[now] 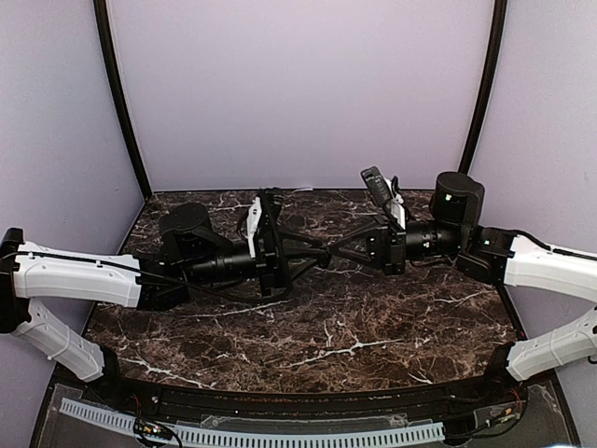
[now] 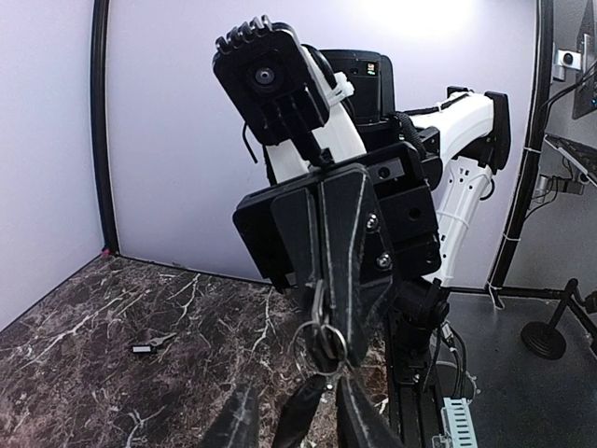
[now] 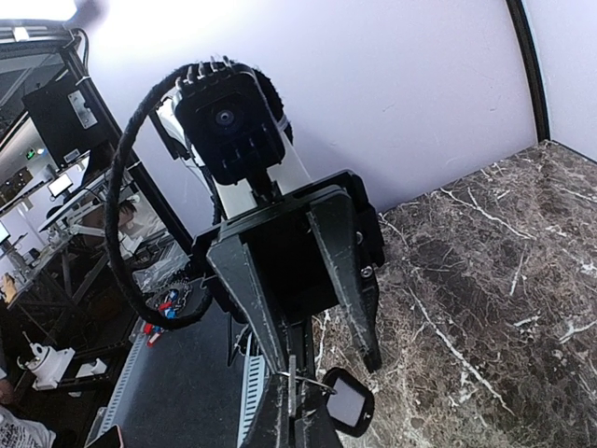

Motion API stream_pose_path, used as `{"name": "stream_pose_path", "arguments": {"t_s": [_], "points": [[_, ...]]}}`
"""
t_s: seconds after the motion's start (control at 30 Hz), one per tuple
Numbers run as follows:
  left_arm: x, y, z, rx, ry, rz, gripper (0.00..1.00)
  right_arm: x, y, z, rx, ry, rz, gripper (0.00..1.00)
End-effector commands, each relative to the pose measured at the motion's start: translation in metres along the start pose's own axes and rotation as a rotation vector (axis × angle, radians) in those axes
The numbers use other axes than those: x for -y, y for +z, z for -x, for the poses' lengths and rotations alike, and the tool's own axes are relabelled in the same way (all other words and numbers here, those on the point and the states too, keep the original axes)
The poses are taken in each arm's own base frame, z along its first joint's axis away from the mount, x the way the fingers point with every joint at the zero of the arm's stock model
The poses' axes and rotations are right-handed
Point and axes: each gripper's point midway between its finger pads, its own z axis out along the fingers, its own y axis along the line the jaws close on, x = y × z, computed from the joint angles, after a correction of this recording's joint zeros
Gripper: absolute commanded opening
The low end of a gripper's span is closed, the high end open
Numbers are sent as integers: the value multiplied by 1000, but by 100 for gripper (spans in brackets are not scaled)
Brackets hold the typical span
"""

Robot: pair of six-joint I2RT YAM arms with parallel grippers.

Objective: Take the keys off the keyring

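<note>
Both arms meet above the middle of the marble table (image 1: 373, 327). My right gripper (image 1: 343, 246) (image 3: 297, 403) is shut on the thin silver keyring (image 2: 322, 338) (image 3: 317, 373). A key with a dark rounded head (image 3: 347, 403) hangs from the ring. In the left wrist view this key (image 2: 306, 411) is a dark oblong piece between the fingers (image 2: 238, 420) of my left gripper (image 1: 312, 254) (image 2: 297, 392). Those fingers stand apart, with a gap on the key's left side. Another small key (image 2: 149, 348) lies loose on the table. The ring is hidden in the top view.
Purple walls close in the table at the back and sides. A black rail with a white cable chain (image 1: 252, 434) runs along the near edge. Beyond the table's right side are a stand base (image 2: 546, 338) and cables on the floor.
</note>
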Motion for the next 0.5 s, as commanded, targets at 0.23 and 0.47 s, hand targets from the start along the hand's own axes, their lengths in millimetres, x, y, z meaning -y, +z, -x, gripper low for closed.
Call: {"name": "stream_pose_path", "arguments": {"t_s": [0.23,0.47], "points": [[4,4,15,38,24,-20,21,-2,1,4,13,-16,25,0],[11,4,17,49,28,-62,13,0,1,0,5,-10,19,0]]}}
